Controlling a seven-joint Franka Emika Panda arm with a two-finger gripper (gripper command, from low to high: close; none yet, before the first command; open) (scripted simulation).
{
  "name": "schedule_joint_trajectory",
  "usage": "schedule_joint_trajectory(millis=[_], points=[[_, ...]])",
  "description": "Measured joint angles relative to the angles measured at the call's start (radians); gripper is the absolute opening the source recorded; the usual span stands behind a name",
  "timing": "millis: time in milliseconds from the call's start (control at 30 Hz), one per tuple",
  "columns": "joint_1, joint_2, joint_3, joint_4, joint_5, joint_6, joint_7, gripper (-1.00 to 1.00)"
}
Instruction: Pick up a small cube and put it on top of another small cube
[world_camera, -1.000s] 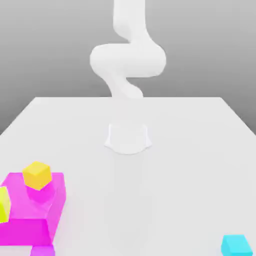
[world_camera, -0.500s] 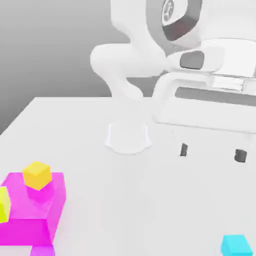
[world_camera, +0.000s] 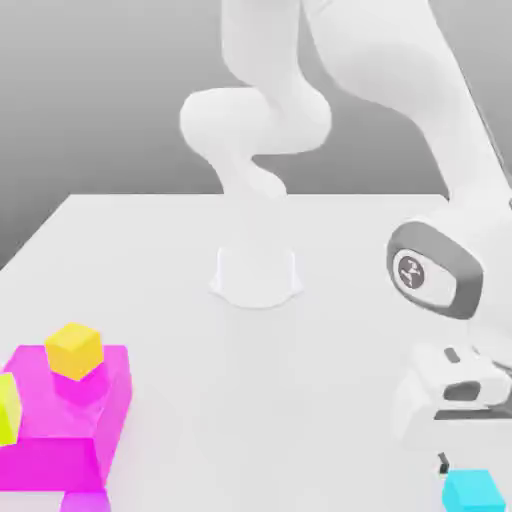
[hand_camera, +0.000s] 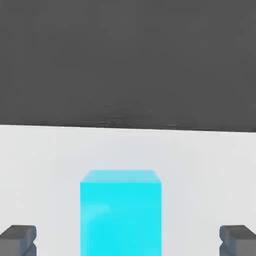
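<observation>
Between the wide-open, empty end effector (hand_camera: 128, 239) fingertips lies the small cube (hand_camera: 120, 212), untouched.

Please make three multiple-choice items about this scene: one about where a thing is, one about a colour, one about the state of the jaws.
1. Where does the orange-yellow cube rest?
A. On top of the big magenta block
B. On the bare table beside the cyan cube
C. Between the jaws

2. What colour is the small cube that lies between the gripper fingertips in the hand view?
A. Magenta
B. Cyan
C. Lime-yellow

3. How do the jaws stand?
A. Shut on the cyan cube
B. Shut with nothing between them
C. Open, one on each side of the cyan cube, apart from it

Key:
1. A, since the exterior view shows it sitting on the magenta block's top face.
2. B, since the hand view shows a bright cyan face.
3. C, since white table shows between each fingertip and the cube.
</observation>
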Motion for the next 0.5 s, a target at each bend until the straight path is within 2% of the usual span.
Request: schedule_joint_trajectory(millis=[33, 267, 400, 500], points=[[0.011, 0.024, -0.013, 0.006, -0.012, 0.017, 0.009, -1.00], [0.011, 0.022, -0.012, 0.006, -0.010, 0.017, 0.008, -1.00], [-0.040, -0.105, 0.045, -0.030, 0.064, -0.073, -0.036, -1.00], [-0.105, -0.203, -0.009, -0.082, 0.126, -0.117, 0.037, -1.00]])
